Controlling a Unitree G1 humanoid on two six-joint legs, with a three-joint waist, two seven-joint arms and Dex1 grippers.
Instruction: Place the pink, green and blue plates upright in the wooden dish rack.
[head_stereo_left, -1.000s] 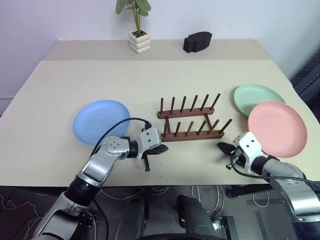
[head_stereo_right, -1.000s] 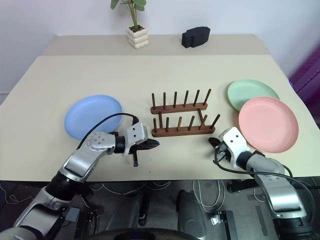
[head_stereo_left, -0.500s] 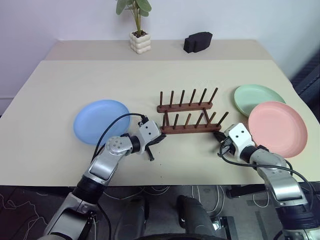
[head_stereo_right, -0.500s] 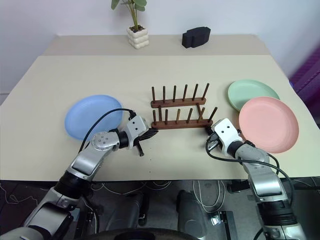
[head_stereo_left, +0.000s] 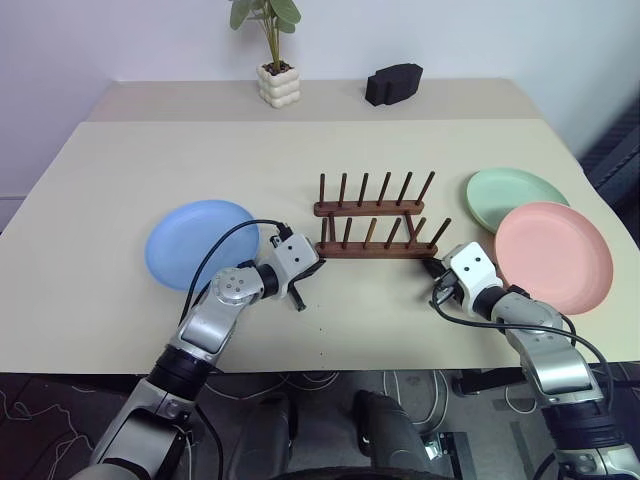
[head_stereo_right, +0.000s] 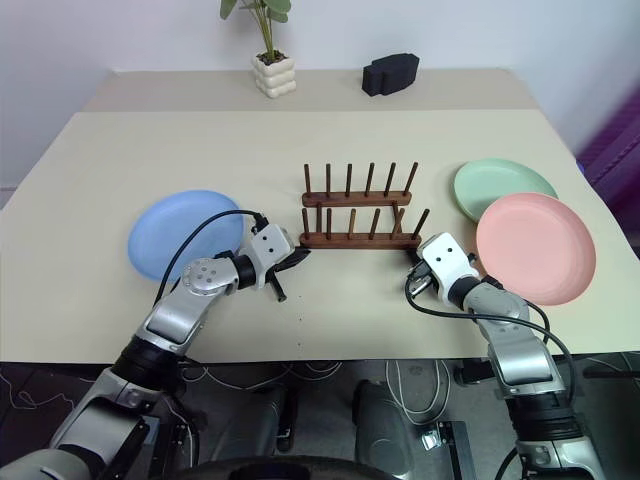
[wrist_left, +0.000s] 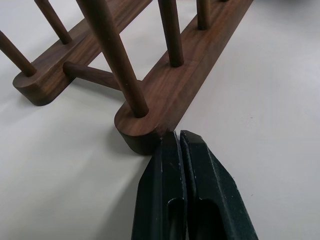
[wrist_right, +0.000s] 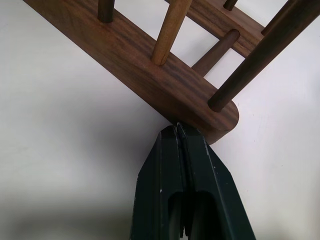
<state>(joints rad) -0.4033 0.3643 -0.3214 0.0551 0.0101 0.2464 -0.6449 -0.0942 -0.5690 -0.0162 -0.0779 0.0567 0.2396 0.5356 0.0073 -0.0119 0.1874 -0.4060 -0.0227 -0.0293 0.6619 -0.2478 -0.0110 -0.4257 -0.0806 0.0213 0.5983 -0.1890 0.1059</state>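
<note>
The wooden dish rack (head_stereo_left: 375, 222) stands empty near the middle of the table (head_stereo_left: 120, 170), its two pegged rails running left to right. The left gripper (wrist_left: 172, 140), fingers pressed together and holding nothing, touches the left end of the near rail. The right gripper (wrist_right: 177, 131), likewise closed and empty, touches that rail's right end. The blue plate (head_stereo_left: 200, 243) lies flat left of the rack. The pink plate (head_stereo_left: 553, 256) and green plate (head_stereo_left: 515, 195) lie to the right, the pink one nearer and overlapping the green.

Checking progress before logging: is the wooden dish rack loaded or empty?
Empty. The wooden dish rack has bare pegs; all three plates lie flat on the table.
</note>
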